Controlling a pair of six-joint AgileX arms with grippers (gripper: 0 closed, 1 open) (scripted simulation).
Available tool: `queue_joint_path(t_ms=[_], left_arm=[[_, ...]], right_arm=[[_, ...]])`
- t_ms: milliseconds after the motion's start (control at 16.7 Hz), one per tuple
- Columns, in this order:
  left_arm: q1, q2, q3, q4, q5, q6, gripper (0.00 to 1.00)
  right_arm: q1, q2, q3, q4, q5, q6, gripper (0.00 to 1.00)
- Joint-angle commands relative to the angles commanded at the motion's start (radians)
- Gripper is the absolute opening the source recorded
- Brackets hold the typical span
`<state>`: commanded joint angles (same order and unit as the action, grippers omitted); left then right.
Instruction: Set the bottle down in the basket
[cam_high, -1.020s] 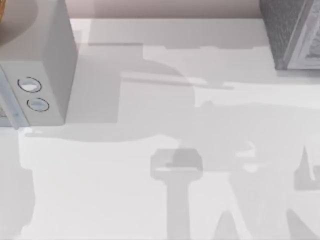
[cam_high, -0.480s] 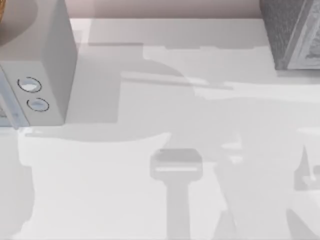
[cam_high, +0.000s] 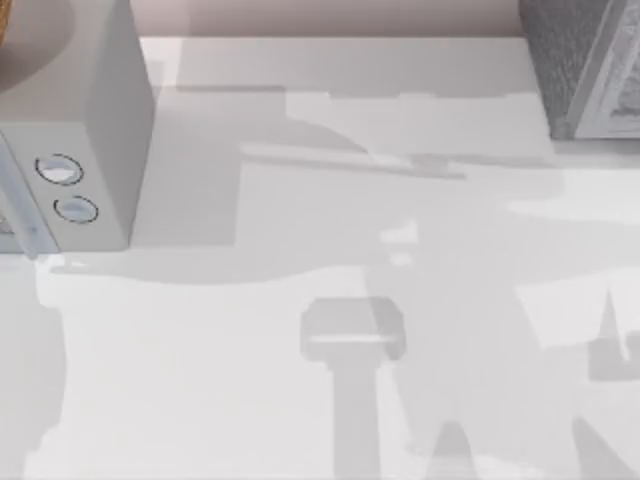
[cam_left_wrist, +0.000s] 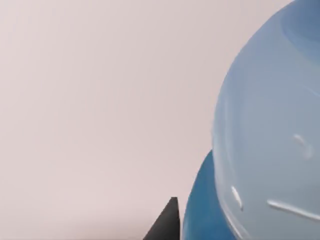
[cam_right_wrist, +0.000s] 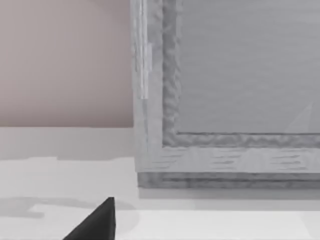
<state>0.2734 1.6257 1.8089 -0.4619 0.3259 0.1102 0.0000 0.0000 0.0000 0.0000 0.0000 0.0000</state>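
bottle looms right against my left wrist camera, pale clear shoulder over blue, so i judge my left gripper carries it, though i cannot tell how the fingers sit. one dark fingertip shows beside it. my right arm faces a grey box above the table.

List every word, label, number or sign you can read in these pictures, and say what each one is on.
No text can be read.
Grey box, top view's left: two round oval marks on its side, no letters.
Textured grey box, top view's right: faint lines on its pale edge, too blurred to read.
Bottle, close in the left wrist view: clear shoulder over blue, no label in sight.
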Motion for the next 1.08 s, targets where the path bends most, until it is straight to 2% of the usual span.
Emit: queue_joint_path(t_ms=[180,960,1080], left_arm=[[0.0,0.0,0.0,0.001,0.0,0.0,0.0],[0.0,0.0,0.0,0.001,0.0,0.0,0.98],[0.0,0.0,0.0,0.001,0.0,0.0,1.0]], right_arm=[[0.0,0.0,0.0,0.0,0.0,0.0,1.0],[0.0,0.0,0.0,0.0,0.0,0.0,1.0],[0.0,0.0,0.0,0.0,0.0,0.0,1.0]])
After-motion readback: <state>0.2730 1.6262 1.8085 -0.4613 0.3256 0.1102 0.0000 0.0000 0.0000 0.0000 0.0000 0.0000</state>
